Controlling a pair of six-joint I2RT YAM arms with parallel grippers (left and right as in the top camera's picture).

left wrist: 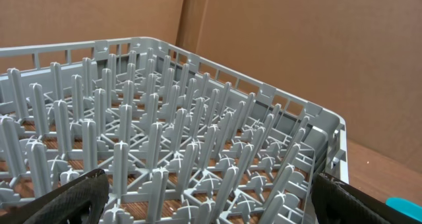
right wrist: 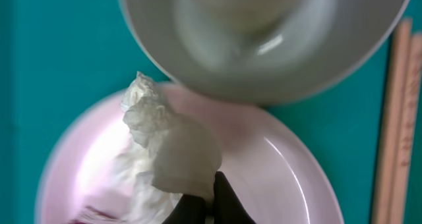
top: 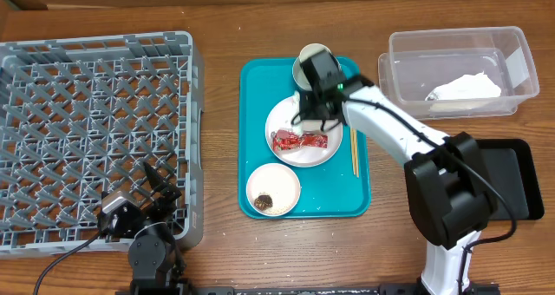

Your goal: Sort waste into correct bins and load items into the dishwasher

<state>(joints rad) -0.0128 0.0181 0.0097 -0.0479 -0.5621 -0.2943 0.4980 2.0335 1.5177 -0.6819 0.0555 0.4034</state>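
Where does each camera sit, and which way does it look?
Overhead: above the table, looking straight down; both arms show.
Left wrist: on the left arm, facing across the rack; its open fingers show.
Right wrist: on the right arm, looking down at the plate; shut fingertips pinch the napkin.
Shared: the rack, in overhead and left wrist.

The desk [top: 225, 252] is matt brown wood with visible grain. The dish rack [top: 87, 113] is matt grey plastic, and the tray [top: 260, 78] is smooth teal plastic. The plate [right wrist: 283, 178] and bowl [right wrist: 264, 39] are glossy white. The napkin [right wrist: 165, 145] is soft crumpled paper. The wrapper [top: 299, 142] is shiny and crinkled. The tub [top: 403, 61] is clear plastic.
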